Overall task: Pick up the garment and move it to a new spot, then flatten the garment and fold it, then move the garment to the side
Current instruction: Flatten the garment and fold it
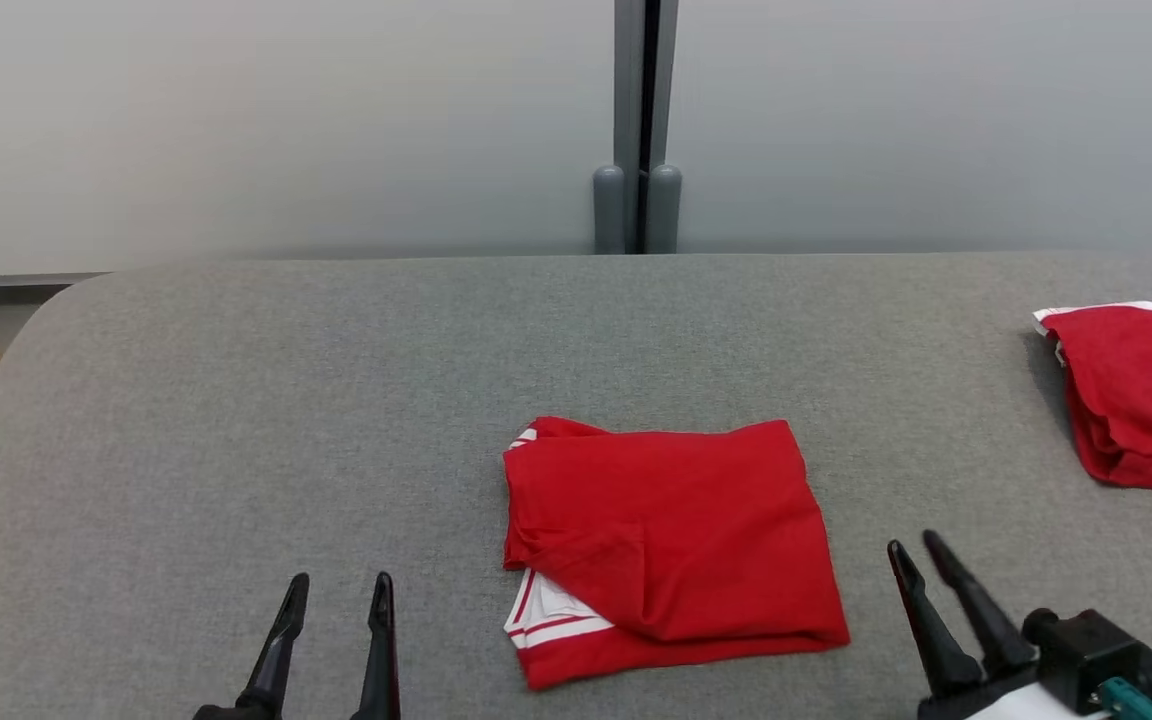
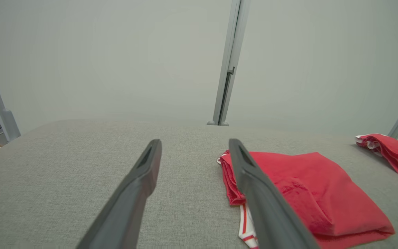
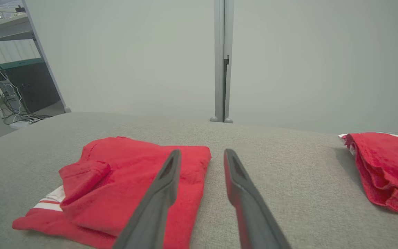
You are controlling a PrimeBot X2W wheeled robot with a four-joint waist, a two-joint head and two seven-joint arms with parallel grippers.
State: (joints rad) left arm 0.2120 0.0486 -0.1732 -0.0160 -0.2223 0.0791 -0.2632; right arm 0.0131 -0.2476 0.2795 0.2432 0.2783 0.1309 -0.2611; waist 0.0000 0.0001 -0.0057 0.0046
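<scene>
Left gripper is hovering left of the folded red shirt, jaws spread wide. Right gripper is leaning leftward just right of it, jaws parted, empty.

You see the second garment, far right, only in part: the head view's right edge cuts it. The left pincer is cut off at the bottom edge. In the left wrist view its finger hides the garment's near left part.
</scene>
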